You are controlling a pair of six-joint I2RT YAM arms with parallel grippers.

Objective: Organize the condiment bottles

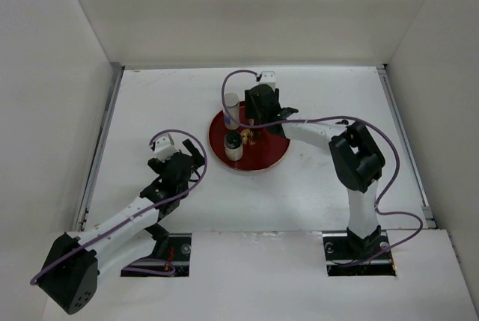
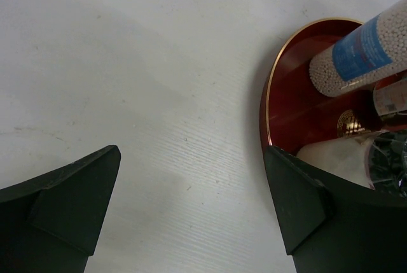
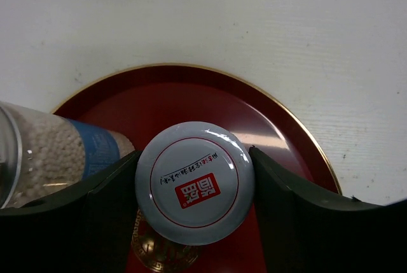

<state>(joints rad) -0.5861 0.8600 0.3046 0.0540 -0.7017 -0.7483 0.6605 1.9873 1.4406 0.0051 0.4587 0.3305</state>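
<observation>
Your right gripper (image 3: pixel 193 158) is pinching the jar (image 3: pixel 194 190) by its lid, over the plate (image 3: pixel 280 126) beside the tall bottle (image 3: pixel 57 152). You are seemingly setting it down; keep it upright, clear of the bottle. Your left gripper (image 2: pixel 191 184) is hanging spread beside the plate.

Three condiment bottles (image 1: pixel 231 111), one red plate (image 1: pixel 263 158), two robot arms (image 1: pixel 127 220), one table (image 1: pixel 314 194)

Claw (image 3: pixel 193 187) on jar (image 3: pixel 194 181) — red plate (image 3: pixel 191 98) below

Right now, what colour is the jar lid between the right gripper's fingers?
The lid is white, with red ring and emblem; clearest in right wrist view.
</observation>
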